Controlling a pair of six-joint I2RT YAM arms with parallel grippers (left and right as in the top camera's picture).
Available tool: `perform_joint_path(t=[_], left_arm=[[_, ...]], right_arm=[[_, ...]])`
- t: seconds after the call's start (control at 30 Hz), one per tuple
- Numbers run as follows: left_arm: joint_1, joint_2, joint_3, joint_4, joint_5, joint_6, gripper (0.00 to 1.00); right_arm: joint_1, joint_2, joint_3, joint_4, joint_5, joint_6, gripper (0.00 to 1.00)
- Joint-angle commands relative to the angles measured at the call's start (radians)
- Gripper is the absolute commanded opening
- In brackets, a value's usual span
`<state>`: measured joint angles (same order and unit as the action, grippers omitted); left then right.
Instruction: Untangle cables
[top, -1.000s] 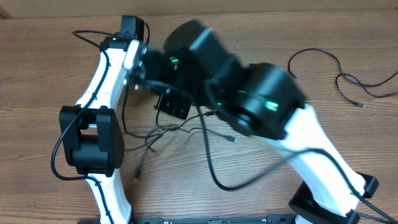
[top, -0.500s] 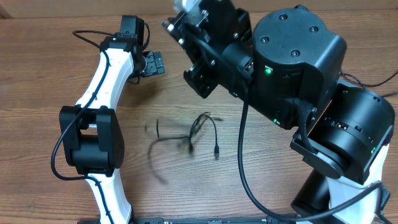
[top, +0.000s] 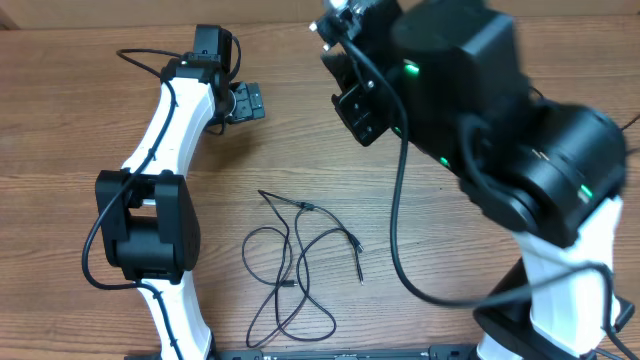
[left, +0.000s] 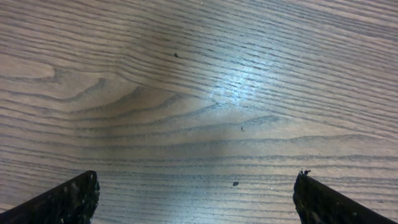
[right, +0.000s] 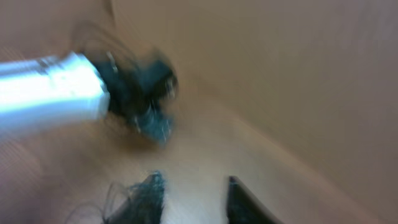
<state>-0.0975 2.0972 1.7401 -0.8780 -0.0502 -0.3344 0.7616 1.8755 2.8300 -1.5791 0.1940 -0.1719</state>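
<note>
Table of brown wood below everything. Big black-and-white right arm looming at far right side. Thin black bendy cables lying loose on bare wood near middle, touching neither gripper. Left gripper jaws wide apart, empty. Right gripper blurry: jaws maybe a little apart.

Heavy motion blur across right wrist view; soft glare on table
</note>
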Motion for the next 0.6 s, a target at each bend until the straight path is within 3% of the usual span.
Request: perform_joint_path(t=[0.0, 0.3, 0.57], left_arm=[[-0.001, 0.017, 0.002, 0.000, -0.012, 0.001, 1.00], [-0.001, 0.017, 0.002, 0.000, -0.012, 0.001, 1.00], [-0.001, 0.017, 0.002, 0.000, -0.012, 0.001, 0.99]], right_arm=[[-0.042, 0.000, -0.129, -0.081, 0.010, 0.113, 0.48], [-0.076, 0.001, -0.647, -0.060, -0.156, 0.161, 0.68], [-0.076, 0.001, -1.006, 0.124, -0.409, 0.004, 0.68]])
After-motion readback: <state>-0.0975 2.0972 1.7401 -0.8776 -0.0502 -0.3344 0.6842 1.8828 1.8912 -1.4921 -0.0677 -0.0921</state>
